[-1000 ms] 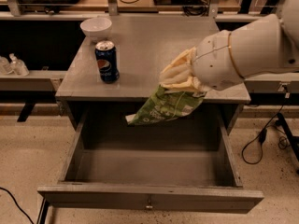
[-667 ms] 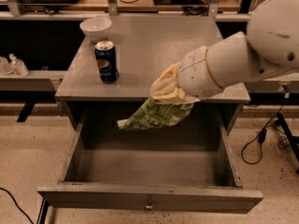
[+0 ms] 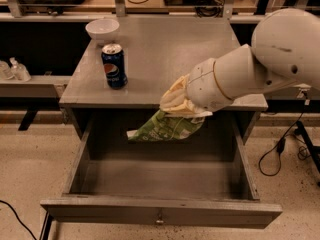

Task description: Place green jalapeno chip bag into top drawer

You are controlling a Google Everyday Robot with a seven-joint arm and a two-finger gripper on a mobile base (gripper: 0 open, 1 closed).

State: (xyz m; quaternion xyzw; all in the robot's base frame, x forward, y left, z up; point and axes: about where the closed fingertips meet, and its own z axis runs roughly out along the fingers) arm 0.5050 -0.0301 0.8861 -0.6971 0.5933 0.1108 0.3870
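Gaping open nearest the camera, the top drawer (image 3: 160,211) stands pulled out from under the grey table (image 3: 165,49), a small metal knob (image 3: 159,217) centred on its front. Above the drawer's rear half, clear of its floor, hangs the green jalapeno chip bag (image 3: 165,128), crumpled, its free end trailing down and to the camera's left. The pincer (image 3: 175,106) is releasing the bag at its upper right end, the cream-coloured fingers (image 3: 172,95) opening around the foil, and the bag dangles directly beneath and slightly left of the grip. The pincer sits level with the table's front edge, at the end of a bulky white arm (image 3: 240,76) entering from the camera's right. Farther back on the table, a blue Pepsi can (image 3: 114,66) stands upright near the left side, with a white bowl (image 3: 102,30) behind it at the far left corner.
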